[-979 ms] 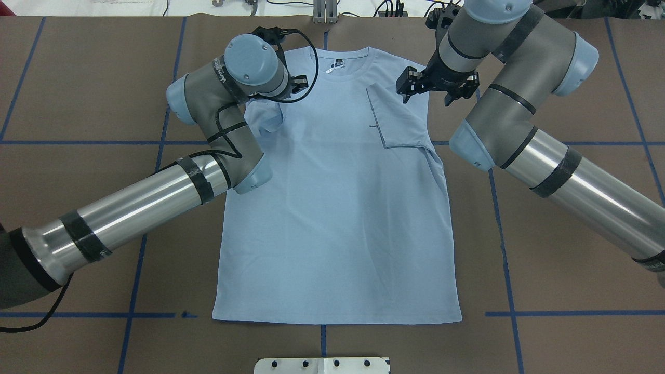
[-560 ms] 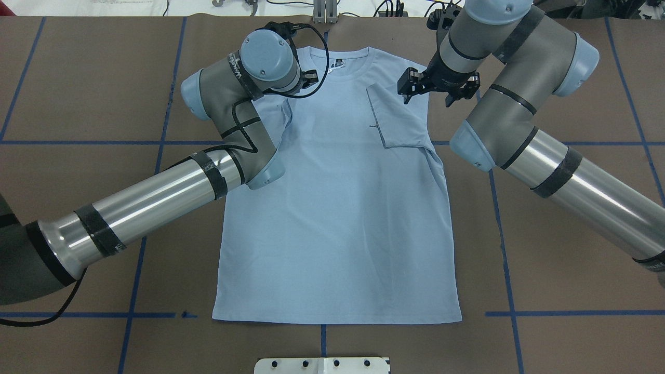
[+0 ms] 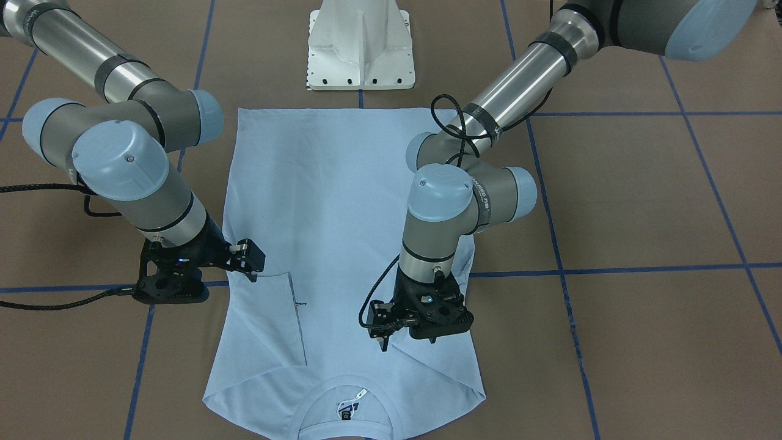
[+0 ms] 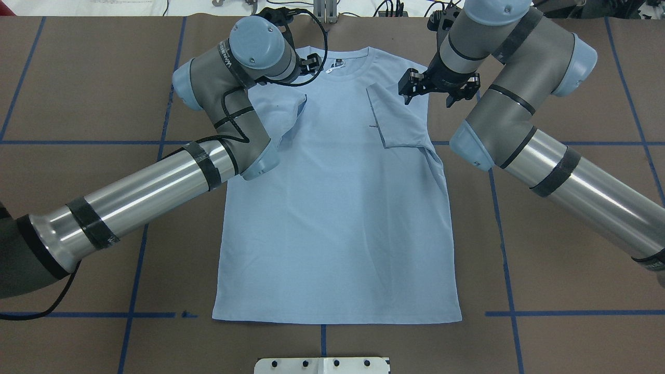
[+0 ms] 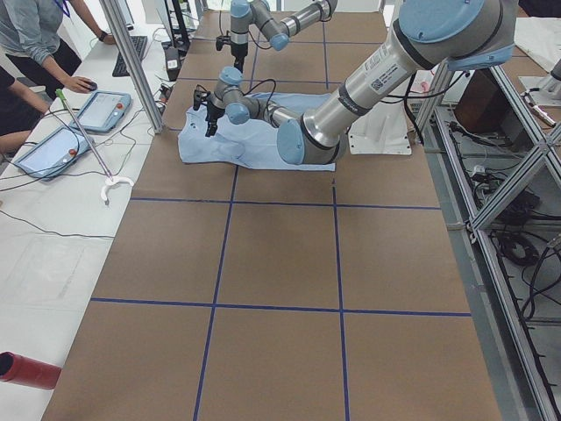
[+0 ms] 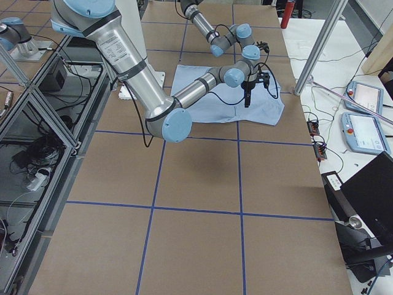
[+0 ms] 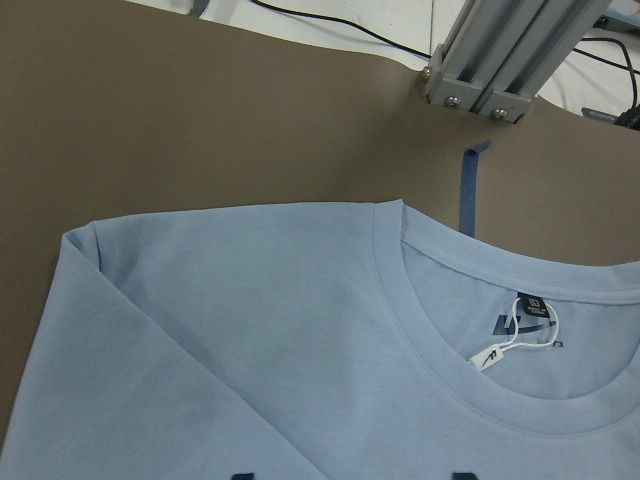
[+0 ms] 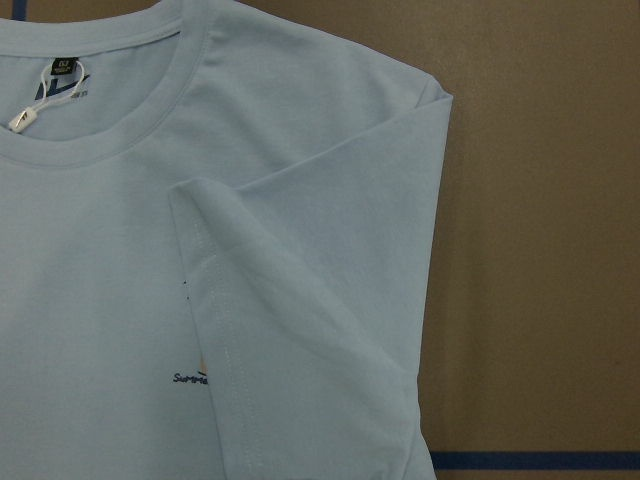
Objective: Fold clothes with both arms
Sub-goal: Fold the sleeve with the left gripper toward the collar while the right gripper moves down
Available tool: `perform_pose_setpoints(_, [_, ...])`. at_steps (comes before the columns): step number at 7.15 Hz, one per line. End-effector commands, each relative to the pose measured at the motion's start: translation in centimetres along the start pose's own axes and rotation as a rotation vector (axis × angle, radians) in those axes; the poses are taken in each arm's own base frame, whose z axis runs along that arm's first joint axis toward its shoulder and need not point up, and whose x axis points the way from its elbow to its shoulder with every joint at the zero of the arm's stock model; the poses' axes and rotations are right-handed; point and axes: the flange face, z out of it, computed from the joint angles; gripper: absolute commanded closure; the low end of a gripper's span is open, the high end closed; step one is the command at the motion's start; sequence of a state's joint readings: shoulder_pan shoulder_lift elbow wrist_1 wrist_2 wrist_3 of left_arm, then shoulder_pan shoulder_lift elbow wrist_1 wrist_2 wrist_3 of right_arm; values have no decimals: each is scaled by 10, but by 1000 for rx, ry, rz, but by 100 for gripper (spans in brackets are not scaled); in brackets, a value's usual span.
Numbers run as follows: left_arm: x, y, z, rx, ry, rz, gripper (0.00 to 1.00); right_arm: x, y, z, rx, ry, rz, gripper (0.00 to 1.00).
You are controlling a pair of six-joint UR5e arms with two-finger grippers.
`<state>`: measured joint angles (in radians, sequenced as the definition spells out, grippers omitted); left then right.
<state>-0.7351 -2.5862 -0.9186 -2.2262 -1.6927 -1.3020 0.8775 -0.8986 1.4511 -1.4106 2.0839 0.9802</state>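
Note:
The pale blue T-shirt point(image 4: 337, 223) lies flat on the brown table, collar and tag point(image 4: 332, 67) at the far side. Its right sleeve point(image 4: 397, 119) is folded in over the chest, and it also shows in the right wrist view point(image 8: 320, 330). The left sleeve point(image 4: 275, 117) lies folded inward, partly under my left arm. My left gripper point(image 3: 408, 336) hovers over the left shoulder near the collar and looks open and empty. My right gripper point(image 4: 431, 89) hangs open and empty above the right shoulder.
The white pedestal base point(image 3: 360, 49) stands at the near edge beyond the hem. An aluminium post point(image 7: 510, 60) stands past the collar. Blue tape lines point(image 4: 156, 142) cross the table. Operators with tablets point(image 5: 35, 35) are at the far edge.
My left gripper has moved toward the collar and the lifted left sleeve now lies folded over the chest. The right arm has not moved.

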Motion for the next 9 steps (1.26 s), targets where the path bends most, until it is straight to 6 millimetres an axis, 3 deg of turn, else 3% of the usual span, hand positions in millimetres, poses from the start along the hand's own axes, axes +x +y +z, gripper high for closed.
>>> perform_pose_setpoints(1, [-41, 19, -19, -79, 9, 7, 0, 4, 3, 1, 14, -27, -5, 0])
perform_pose_setpoints(2, [-50, 22, -38, -91, -30, 72, 0, 7, 21, 9, 22, -72, -6, 0])
perform_pose_setpoints(4, [-92, 42, -96, -106, -53, 164, 0, 18, 80, 28, 23, -89, 53, 0])
perform_pose_setpoints(5, [-109, 52, -136, -110, -46, 215, 0, 13, 147, 32, 79, -81, 75, 0])
perform_pose_setpoints(6, [-125, 63, -172, -109, -34, 219, 0, 21, 208, 23, 79, -91, 123, 0])
perform_pose_setpoints(7, [-129, 64, -183, -105, -27, 220, 0, 38, 250, 17, 48, -85, 103, 0])
perform_pose_setpoints(8, [-129, 65, -184, -107, -25, 220, 0, 53, 280, 13, 22, -72, 126, 0])
perform_pose_setpoints(9, [-128, 68, -184, -130, -14, 219, 0, 55, 311, 20, -11, -59, 155, 0])
